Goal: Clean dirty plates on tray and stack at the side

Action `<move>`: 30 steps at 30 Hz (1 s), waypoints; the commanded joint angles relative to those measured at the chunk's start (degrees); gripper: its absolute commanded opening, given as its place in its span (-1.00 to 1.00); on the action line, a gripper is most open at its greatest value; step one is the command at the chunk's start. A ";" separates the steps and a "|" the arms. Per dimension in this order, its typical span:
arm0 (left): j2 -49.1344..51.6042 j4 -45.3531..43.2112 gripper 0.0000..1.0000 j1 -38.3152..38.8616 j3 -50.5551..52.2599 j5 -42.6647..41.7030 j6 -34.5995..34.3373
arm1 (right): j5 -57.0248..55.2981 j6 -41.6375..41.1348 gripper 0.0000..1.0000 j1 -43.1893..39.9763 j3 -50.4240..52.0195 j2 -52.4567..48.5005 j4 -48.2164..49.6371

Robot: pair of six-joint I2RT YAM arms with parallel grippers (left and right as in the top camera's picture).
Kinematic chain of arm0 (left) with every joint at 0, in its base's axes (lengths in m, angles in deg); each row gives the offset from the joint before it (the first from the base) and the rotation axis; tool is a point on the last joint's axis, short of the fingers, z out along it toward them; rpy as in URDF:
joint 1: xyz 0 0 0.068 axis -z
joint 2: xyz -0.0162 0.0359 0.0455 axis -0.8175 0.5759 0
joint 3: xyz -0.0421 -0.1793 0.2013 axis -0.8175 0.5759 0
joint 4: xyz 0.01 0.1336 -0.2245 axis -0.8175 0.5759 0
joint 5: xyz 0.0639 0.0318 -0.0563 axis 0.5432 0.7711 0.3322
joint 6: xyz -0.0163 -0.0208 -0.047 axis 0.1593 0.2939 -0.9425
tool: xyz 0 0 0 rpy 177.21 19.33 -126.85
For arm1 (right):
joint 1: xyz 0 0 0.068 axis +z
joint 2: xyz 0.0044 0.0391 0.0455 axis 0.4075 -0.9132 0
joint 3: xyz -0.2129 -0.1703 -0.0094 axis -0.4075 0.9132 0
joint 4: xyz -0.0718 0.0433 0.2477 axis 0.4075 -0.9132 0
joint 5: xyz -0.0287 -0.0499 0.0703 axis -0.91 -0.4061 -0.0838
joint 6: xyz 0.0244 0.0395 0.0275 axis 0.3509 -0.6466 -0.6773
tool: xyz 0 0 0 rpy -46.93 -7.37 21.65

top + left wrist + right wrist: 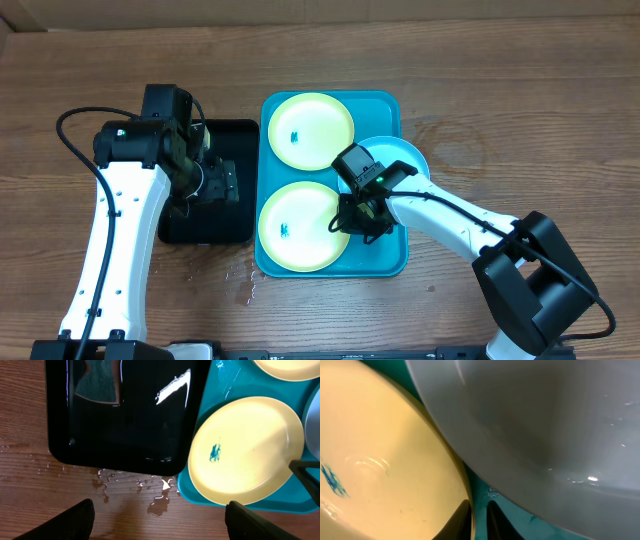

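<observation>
On a wooden table (500,80), a blue tray (383,107) holds a far yellow plate (310,130) and a near yellow plate (295,228), both smudged blue, plus a pale blue plate (408,155) at its right edge. The right gripper (362,218) pinches the near yellow plate's right rim. The left gripper (224,183) hangs wide open over a black tray (228,135).

cyan tray (378,108), yellow-green plates (318,118), seemingly blue smudges (296,133)

L arm (120,215), R arm (450,222): white links, blk joints, blk cable along each (green LED near wrist). L gripper (160,505) fingers: matte blk, wedge-shaped.
</observation>
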 commanded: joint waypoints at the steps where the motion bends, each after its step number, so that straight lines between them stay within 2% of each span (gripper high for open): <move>1: 0.35 -0.04 0.68 0.39 -0.39 0.59 -0.46 | 0.83 -0.42 -0.88 0.42 0.79 -0.48 0.46; 8: 0.42 -0.52 0.60 0.39 -0.39 0.94 -0.44 | 0.79 -0.39 -0.92 0.42 0.79 -0.48 0.46; 13: 1.14 -2.08 0.59 0.35 -0.37 6.47 -2.97 | 0.79 -0.39 -0.92 0.42 0.79 -0.48 0.48; 14: 1.46 -2.56 0.50 0.22 -0.37 6.80 -2.89 | 0.79 -0.39 -0.92 0.42 0.79 -0.48 0.48; 18: 3.08 -6.01 -0.10 -1.27 -0.37 6.73 -2.01 | 0.79 -0.39 -0.92 0.42 0.79 -0.48 0.48; 19: 3.72 -6.86 -0.14 -1.84 -0.37 6.71 -1.60 | 0.76 -0.39 -0.92 0.42 0.79 -0.48 0.48; 25: 9.99 -10.01 0.07 -4.76 -0.37 6.75 0.13 | 0.33 -0.37 -0.92 0.42 0.79 -0.48 1.11; 30: 16.02 -13.14 0.01 -5.35 -0.37 6.73 1.84 | 0.33 -0.37 -0.92 0.42 0.79 -0.48 1.53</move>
